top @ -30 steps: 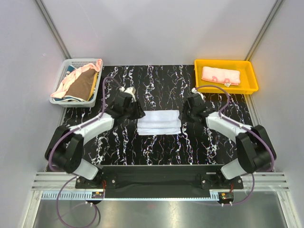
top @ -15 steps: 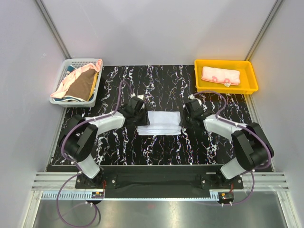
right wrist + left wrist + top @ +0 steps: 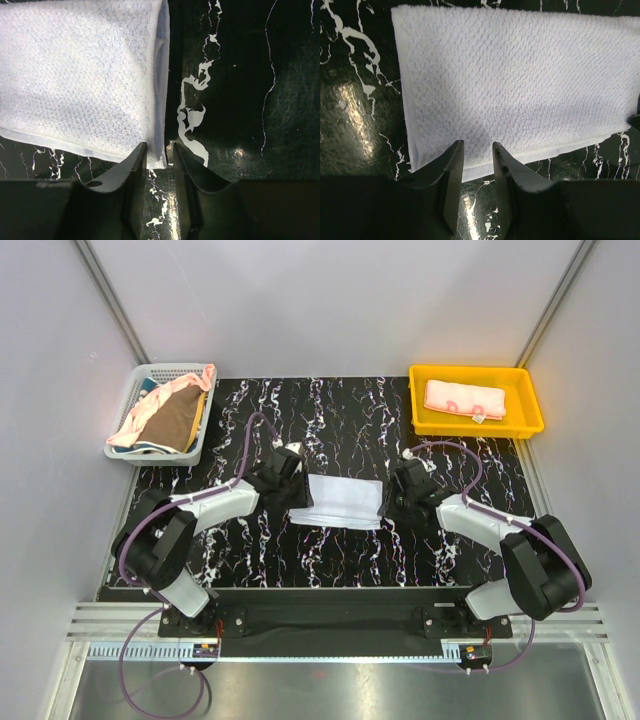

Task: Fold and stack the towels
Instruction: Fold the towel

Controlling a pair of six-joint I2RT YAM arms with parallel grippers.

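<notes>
A white, pale-blue folded towel [image 3: 340, 502] lies flat on the black marble table between my grippers. My left gripper [image 3: 289, 480] is at its left end. In the left wrist view the left gripper [image 3: 477, 145] has its jaws a narrow gap apart over the edge of the towel [image 3: 520, 80], which lies flat. My right gripper [image 3: 399, 496] is at the right end. In the right wrist view the right gripper [image 3: 159, 146] has its jaws narrowly apart astride a corner of the towel [image 3: 80, 80]. A brown towel [image 3: 172, 420] with a pink one over it fills the basket. A folded pink towel [image 3: 463, 400] lies in the tray.
The white mesh basket [image 3: 135, 390] stands at the back left corner. The yellow plastic tray [image 3: 476, 370] stands at the back right. Grey walls close the back and both sides. The arm bases are bolted at the near edge.
The towel has shifted slightly toward the near edge and now sits a little skewed. Both grippers moved toward me along its ends, the right one more.
</notes>
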